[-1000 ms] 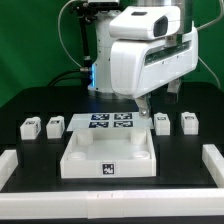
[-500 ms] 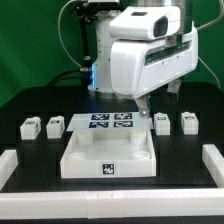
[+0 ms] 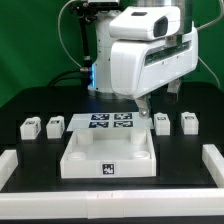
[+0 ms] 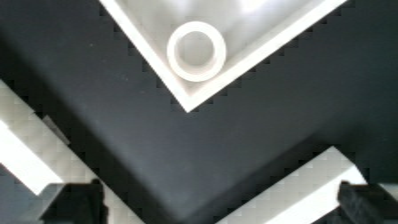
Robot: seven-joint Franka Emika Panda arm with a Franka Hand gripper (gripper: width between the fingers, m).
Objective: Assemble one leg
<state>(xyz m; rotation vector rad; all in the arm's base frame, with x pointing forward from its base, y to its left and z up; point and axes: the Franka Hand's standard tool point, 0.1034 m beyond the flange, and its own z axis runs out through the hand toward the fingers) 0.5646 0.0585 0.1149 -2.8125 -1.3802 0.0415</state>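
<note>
Four small white legs with square tags stand on the black table in the exterior view: two on its left (image 3: 30, 127) (image 3: 55, 126) and two on its right (image 3: 162, 123) (image 3: 188, 122). The large white square piece (image 3: 110, 157) lies at front centre. Its corner with a round socket (image 4: 196, 48) shows in the wrist view. My gripper (image 3: 157, 101) hangs above the table behind the square piece, near the right pair of legs, touching nothing. In the wrist view the gripper (image 4: 214, 208) is open and empty, with dark fingertips (image 4: 68, 203) at both lower corners. No leg shows there.
The marker board (image 3: 110, 122) lies behind the square piece, between the leg pairs. White raised borders run along the table's left (image 3: 20, 165), right (image 3: 212, 160) and front edges. White strips (image 4: 285, 188) cross the black table in the wrist view.
</note>
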